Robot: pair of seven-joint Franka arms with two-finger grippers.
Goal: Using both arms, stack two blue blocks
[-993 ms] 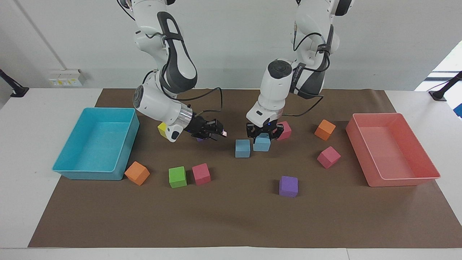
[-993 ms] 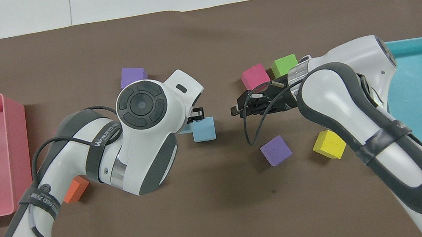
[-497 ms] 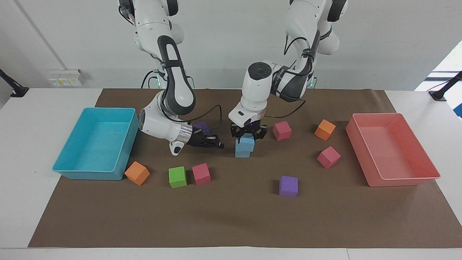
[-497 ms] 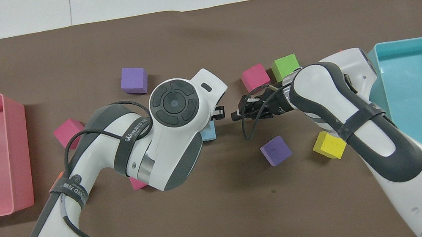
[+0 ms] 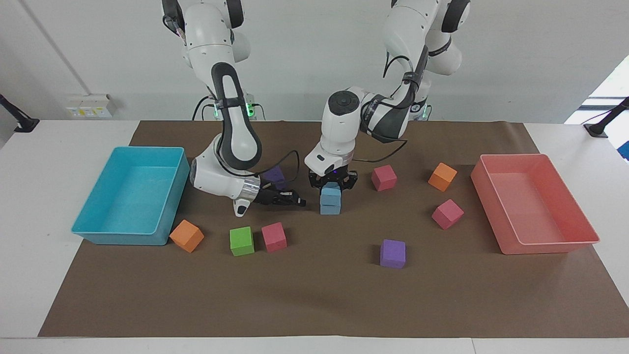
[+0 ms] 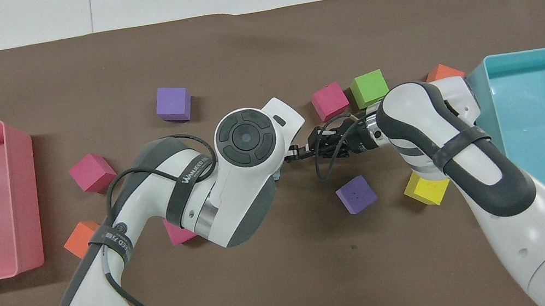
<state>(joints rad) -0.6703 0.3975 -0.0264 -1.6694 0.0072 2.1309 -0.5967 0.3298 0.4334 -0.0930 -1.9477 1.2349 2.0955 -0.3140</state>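
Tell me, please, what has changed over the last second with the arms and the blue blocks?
The left hand carried its blue block sideways onto the other blue block, gripping it throughout. The right hand, shut and empty, sank lower beside the stack. The other cubes and both trays stayed put.

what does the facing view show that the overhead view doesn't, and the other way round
Only the facing view shows the two blue blocks stacked: the upper blue block sits on the lower blue block, with the left gripper shut on the upper one. From overhead the left arm covers the stack.

Only the overhead view shows the yellow block, which the right arm hides in the facing view.

Both show the right gripper shut, low beside the stack, and the blue tray, pink tray and green block.
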